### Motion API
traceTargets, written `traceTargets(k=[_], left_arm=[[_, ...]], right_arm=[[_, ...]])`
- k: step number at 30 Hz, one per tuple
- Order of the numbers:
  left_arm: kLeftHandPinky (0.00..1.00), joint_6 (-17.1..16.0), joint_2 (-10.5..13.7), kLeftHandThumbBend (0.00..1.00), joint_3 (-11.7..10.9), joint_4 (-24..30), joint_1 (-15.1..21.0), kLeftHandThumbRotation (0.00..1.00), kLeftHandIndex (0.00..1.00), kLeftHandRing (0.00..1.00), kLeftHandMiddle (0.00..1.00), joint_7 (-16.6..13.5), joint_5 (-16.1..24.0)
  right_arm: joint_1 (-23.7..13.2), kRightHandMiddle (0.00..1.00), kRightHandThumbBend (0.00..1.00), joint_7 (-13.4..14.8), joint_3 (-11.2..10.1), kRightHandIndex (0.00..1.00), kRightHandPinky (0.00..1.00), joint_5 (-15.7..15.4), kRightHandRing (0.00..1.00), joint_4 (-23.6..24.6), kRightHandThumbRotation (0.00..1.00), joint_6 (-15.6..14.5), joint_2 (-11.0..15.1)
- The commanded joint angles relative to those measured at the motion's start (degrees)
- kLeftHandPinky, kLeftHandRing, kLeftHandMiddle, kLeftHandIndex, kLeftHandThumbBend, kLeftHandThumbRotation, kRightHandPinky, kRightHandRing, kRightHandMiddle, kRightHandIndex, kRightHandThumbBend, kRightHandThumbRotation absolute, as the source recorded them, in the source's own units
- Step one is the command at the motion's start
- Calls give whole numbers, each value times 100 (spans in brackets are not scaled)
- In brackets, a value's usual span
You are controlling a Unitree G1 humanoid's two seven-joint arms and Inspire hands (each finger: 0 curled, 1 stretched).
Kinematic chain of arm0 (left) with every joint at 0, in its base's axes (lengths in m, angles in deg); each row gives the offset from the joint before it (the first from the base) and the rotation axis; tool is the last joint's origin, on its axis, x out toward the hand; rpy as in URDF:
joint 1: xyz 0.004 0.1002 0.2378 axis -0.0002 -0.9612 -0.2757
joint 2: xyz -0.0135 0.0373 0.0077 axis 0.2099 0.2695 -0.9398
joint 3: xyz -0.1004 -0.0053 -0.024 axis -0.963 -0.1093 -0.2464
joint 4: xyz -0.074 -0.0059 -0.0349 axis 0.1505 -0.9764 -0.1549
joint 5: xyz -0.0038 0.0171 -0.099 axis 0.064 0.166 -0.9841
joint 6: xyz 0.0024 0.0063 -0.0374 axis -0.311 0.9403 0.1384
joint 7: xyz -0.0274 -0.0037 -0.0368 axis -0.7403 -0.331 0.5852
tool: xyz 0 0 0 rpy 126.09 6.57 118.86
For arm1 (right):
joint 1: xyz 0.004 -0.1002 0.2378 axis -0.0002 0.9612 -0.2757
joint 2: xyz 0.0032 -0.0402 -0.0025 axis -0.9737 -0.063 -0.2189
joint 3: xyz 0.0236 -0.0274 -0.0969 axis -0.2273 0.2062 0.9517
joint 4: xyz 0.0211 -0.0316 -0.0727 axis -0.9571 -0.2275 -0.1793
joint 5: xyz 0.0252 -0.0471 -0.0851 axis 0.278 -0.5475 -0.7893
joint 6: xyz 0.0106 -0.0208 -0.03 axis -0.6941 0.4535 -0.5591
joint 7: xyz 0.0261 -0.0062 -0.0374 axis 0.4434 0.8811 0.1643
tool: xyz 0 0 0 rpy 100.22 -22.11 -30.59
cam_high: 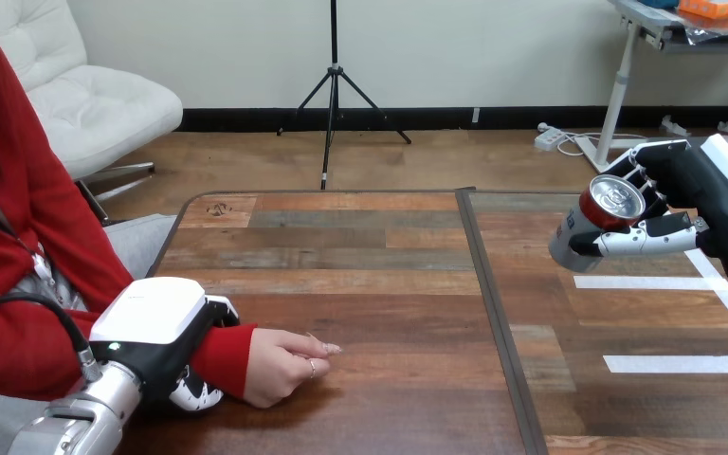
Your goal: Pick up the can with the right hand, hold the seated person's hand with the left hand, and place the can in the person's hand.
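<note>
A red and silver can (pixel 599 216) hangs tilted above the right half of the table, its top facing me. My right hand (pixel 682 204) is shut on it, fingers behind and thumb across the front. At the lower left the person's hand (pixel 282 363) rests on the table, loosely closed, knuckles up. My left hand (pixel 166 336) lies over the red-sleeved wrist, with fingers curled round it from above and below.
A dark seam (pixel 493 313) runs down the wooden table (pixel 370 265) between its two halves. White tape strips (pixel 654 282) mark the right half, below the raised can. The person sits at the left side.
</note>
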Motion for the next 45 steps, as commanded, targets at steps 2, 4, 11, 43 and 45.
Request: traceTargets(k=[2,4,11,43,45], left_arm=[[53,153,117,97,203,-160,210,0,59,59,62,139,114],[50,222,128,96,239,-132,224,0,57,56,59,222,141],[40,254,132,93,264,-126,243,0,51,47,51,275,126],[23,500,-26,80,11,111,146,0,34,30,36,474,-557],[22,522,-16,79,3,163,130,0,34,30,36,476,-590]], right_arm=[[-370,43,73,122,-189,48,33,90,37,40,0,238,116],[-369,43,73,122,-193,48,33,94,37,41,0,237,116],[-357,43,73,105,-209,48,32,119,37,75,0,191,105],[-335,43,73,115,-200,48,31,142,36,72,0,193,113],[-332,43,73,113,-203,48,31,147,36,79,0,180,110]])
